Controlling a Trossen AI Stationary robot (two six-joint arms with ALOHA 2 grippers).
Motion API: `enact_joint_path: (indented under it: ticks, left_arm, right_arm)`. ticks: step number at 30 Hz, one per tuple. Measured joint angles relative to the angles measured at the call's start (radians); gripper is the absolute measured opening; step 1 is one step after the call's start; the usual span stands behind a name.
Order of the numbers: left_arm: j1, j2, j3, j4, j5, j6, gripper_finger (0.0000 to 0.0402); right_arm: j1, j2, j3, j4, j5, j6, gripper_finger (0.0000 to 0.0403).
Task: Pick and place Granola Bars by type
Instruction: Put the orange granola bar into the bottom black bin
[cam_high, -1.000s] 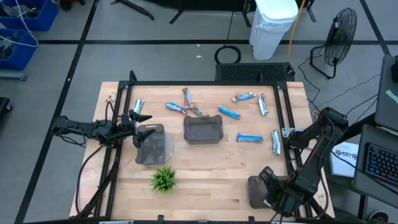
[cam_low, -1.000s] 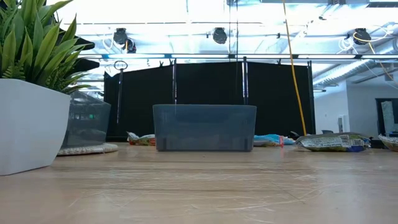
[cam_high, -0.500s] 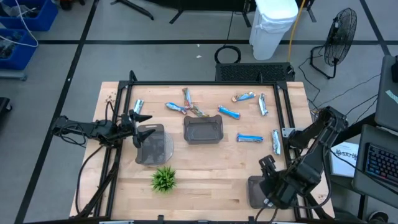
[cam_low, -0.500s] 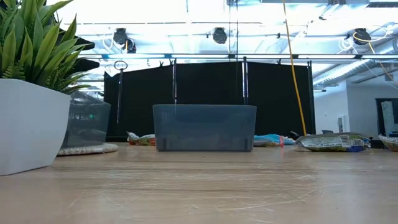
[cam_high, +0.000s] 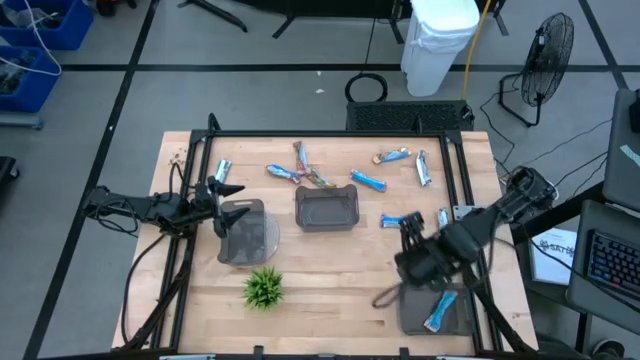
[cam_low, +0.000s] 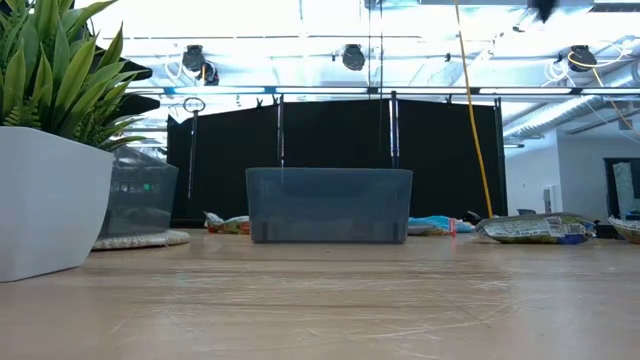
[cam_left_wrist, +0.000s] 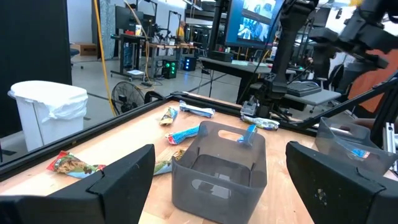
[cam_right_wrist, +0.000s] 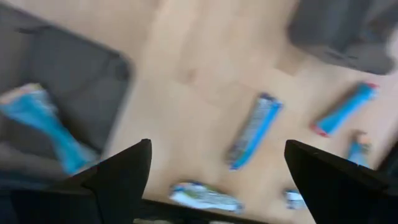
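— Grippers, state and position?
— Right gripper (cam_high: 408, 232): fingers spread, holding nothing, above the table between the near-right tray (cam_high: 432, 308) and the blue bar (cam_high: 400, 222) lying right of the centre tray (cam_high: 327, 208). Left gripper (cam_high: 222, 188): fingers spread wide, empty, at the table's left side just beside the left tray (cam_high: 243, 230).
— Granola Bars?
— One blue bar (cam_high: 438, 311) lies inside the near-right tray. The others (cam_high: 368, 181) are scattered across the far half of the table: blue, blue-and-brown and silver wrappers, none in the centre tray.
— Other items?
— Small green plant (cam_high: 264, 288), near the front edge, just in front of the left tray.
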Motion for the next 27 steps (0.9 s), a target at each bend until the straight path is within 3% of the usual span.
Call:
enact_joint_path:
  ticks: [10, 16, 22, 27]
  left_arm:
    - [0.000, 0.000, 0.000, 0.000, 0.000, 0.000, 0.0361]
    - [0.000, 0.000, 0.000, 0.000, 0.000, 0.000, 0.0361]
    - [0.000, 0.000, 0.000, 0.000, 0.000, 0.000, 0.0361]
    - [0.000, 0.000, 0.000, 0.000, 0.000, 0.000, 0.0361]
  right_arm:
    - [-0.284, -0.014, 0.000, 0.008, 0.105, -0.147, 0.0359]
    - [-0.488, -0.015, 0.000, 0.045, 0.114, -0.241, 0.0359]
    - [-0.672, -0.015, 0.000, 0.163, 0.192, -0.448, 0.0359]
    - [-0.808, -0.015, 0.000, 0.283, 0.187, -0.604, 0.0359]
